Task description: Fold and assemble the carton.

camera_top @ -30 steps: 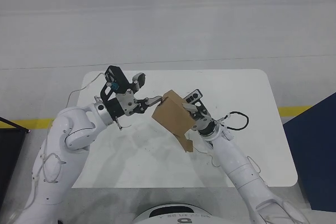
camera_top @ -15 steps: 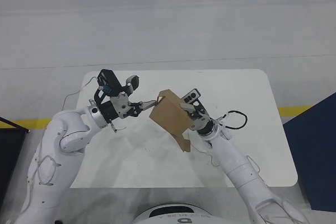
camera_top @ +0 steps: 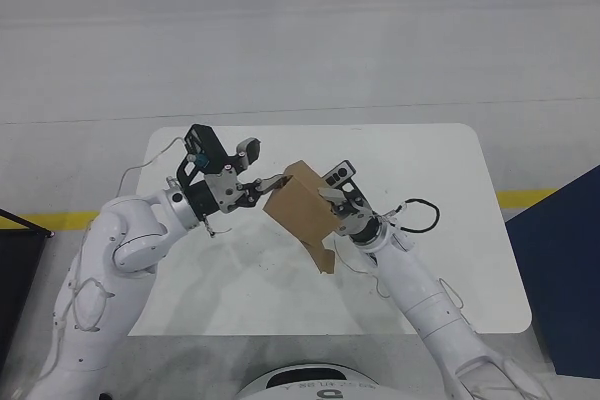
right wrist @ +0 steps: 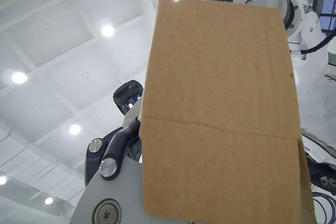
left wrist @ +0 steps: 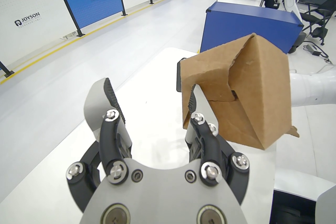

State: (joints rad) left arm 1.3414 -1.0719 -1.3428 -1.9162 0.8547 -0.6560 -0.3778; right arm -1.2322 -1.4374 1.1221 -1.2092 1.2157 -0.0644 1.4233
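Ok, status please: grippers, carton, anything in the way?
Left gripper open, one finger at carton flap. Right gripper shut on carton, held over table. Black cable nearby, clear of carton.

The raised carton (camera_top: pixel 300 208) blocks the table's (camera_top: pixel 450 160) middle; room to pass lies over its far right corner.

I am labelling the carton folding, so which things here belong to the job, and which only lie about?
Job: carton, held by the right gripper; open left gripper at its flap.
Lying about: black cable; blue cabinet.
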